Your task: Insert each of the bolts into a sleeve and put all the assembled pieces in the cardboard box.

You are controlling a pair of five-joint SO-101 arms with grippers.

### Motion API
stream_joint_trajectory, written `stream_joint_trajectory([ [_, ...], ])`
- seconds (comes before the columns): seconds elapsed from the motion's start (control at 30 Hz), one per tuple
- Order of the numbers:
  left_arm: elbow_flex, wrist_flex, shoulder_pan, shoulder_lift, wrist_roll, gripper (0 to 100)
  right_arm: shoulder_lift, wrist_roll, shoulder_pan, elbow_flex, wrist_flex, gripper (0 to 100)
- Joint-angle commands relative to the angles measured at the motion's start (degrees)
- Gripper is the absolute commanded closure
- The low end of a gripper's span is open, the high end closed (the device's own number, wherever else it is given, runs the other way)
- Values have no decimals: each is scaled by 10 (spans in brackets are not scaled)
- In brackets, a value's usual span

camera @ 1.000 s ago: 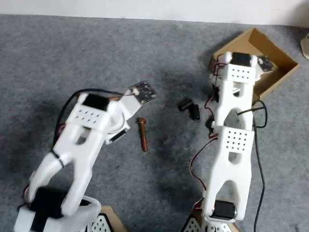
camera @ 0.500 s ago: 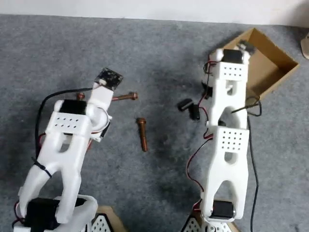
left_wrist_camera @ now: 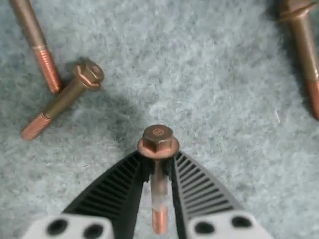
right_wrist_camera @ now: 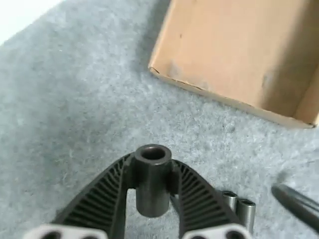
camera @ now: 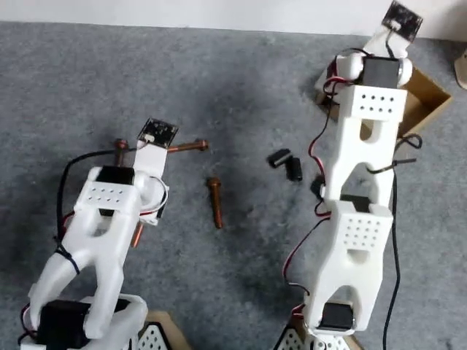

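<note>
**Desk:** What is the left side showing?

**Operator:** I am watching the left gripper (left_wrist_camera: 158, 158) pinching a copper bolt (left_wrist_camera: 158, 140) just under its hex head. The ribbed fingers (left_wrist_camera: 122, 181) are pressing on the shank from both sides, and the threaded end is pointing down toward the carpet. The bolt is hanging head-up over the grey carpet (left_wrist_camera: 209, 89). Three loose bolts are lying on the carpet around it. One (left_wrist_camera: 62, 105) is resting just beside another (left_wrist_camera: 33, 41), though I cannot tell whether they are touching. A third (left_wrist_camera: 303, 47) is lying well apart on the other side.

**Desk:** And the right?

**Operator:** I am seeing the right gripper (right_wrist_camera: 152, 167) clamping a dark sleeve (right_wrist_camera: 152, 191) between its fingers, with the open bore facing the wrist camera. The sleeve is being held above the carpet near a corner of the cardboard box (right_wrist_camera: 209, 92), outside its wall. From overhead, the right arm (camera: 357, 219) is stretching up toward that box. Two more sleeves (camera: 293, 169) are lying close together on the carpet between it and the left arm (camera: 109, 219).
</note>
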Motion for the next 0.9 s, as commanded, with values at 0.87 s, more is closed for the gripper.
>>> stream_joint_trajectory([
  [0.87,-153,198,106,-170,207,995,-693,171,8,568,-22,994],
])
